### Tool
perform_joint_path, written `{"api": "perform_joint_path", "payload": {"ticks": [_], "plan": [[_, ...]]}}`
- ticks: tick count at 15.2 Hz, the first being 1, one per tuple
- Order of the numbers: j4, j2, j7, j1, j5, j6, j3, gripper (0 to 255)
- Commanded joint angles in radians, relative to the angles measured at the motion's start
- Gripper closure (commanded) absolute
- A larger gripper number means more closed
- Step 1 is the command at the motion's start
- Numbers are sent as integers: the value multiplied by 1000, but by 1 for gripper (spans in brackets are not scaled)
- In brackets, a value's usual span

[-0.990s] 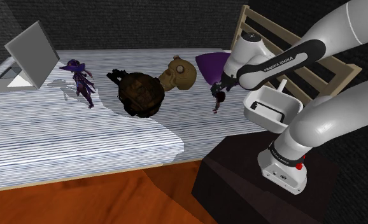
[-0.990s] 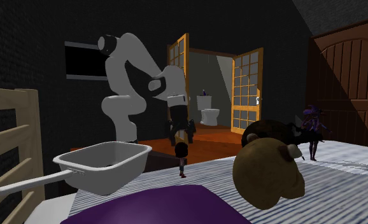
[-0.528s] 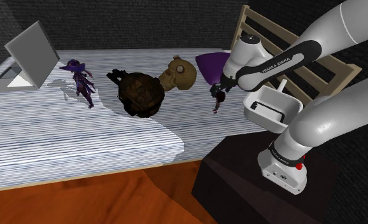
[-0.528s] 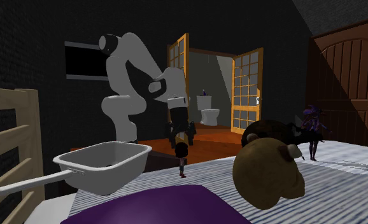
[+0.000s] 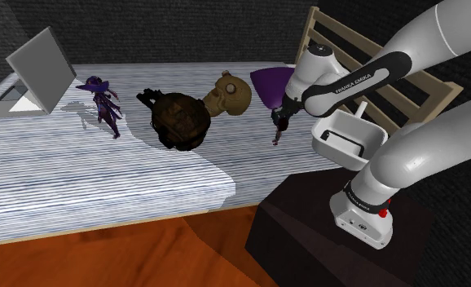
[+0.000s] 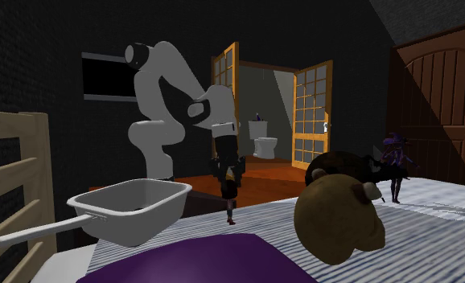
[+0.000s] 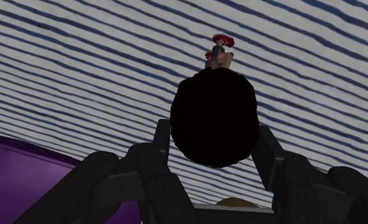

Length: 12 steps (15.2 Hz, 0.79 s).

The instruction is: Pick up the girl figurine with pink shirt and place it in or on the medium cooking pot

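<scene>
Figurine (image 7: 214, 118) on striped bed (image 7: 81, 63), hand (image 7: 212, 130) seemingly clasping it, white pot (image 6: 134, 221) beside

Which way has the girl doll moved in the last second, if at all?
No. The doll stands where it did on the striped bed, beside the pan.

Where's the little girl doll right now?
In the shoulder view, the girl figurine is upright over the striped bed near its right edge, its head clasped by the gripper, just left of the white pot.
</scene>
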Motion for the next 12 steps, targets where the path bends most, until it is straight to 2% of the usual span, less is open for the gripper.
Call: {"api": "perform_joint_path", "payload": {"ticks": [1,4,12], "plan": [[0,0,0,0,0,0,0,255],[0,0,0,0,0,0,0,255],[43,-105,-36,27,37,-149,-15,255]]}}
